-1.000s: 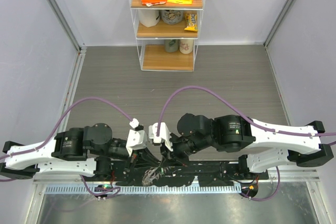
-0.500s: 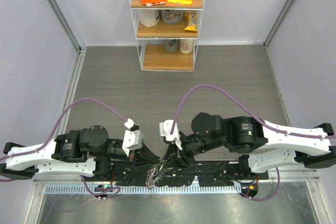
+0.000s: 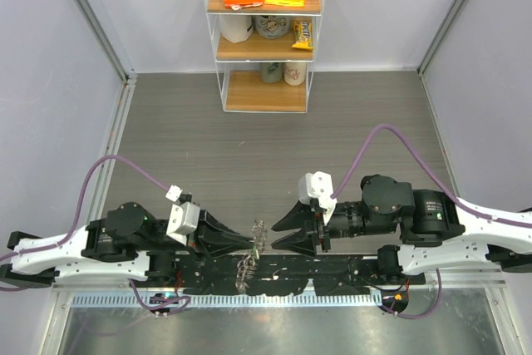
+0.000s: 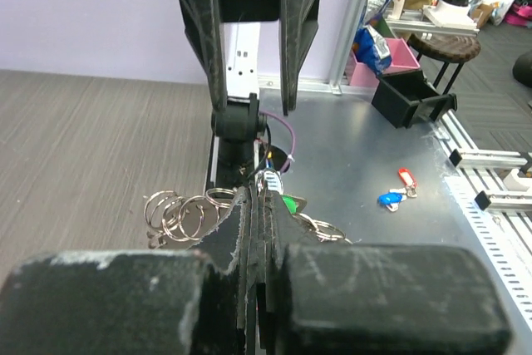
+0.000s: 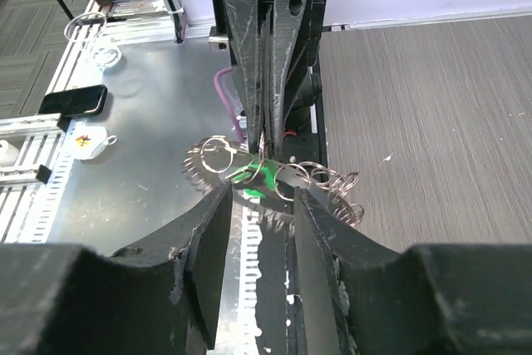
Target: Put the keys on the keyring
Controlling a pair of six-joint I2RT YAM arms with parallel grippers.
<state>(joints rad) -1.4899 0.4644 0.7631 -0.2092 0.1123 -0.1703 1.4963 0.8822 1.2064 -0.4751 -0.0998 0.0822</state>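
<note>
My left gripper (image 3: 251, 242) points right and is shut on a ring of the keyring (image 3: 245, 271), a silvery toothed bunch that hangs below its tip over the arm bases. In the left wrist view my shut fingertips (image 4: 249, 205) pinch the ring, with loose rings (image 4: 183, 209) on the left and the green-headed key (image 4: 289, 203) on the right. My right gripper (image 3: 283, 232) faces it, open, a short way off. In the right wrist view its open jaws (image 5: 259, 195) frame the green key (image 5: 263, 177) and the toothed keyring (image 5: 206, 160). I cannot see the black-headed key.
A clear shelf unit (image 3: 266, 39) with snack boxes and mugs stands at the back. A metal rail (image 3: 249, 298) runs along the near edge. Red and blue key tags (image 4: 397, 193) lie on the metal plate. A phone (image 5: 73, 101) lies on the left.
Both grippers have swung up from pointing down at the bunch and drawn apart. The left one has risen a little with the keyring. The right one has moved right and stands open.
</note>
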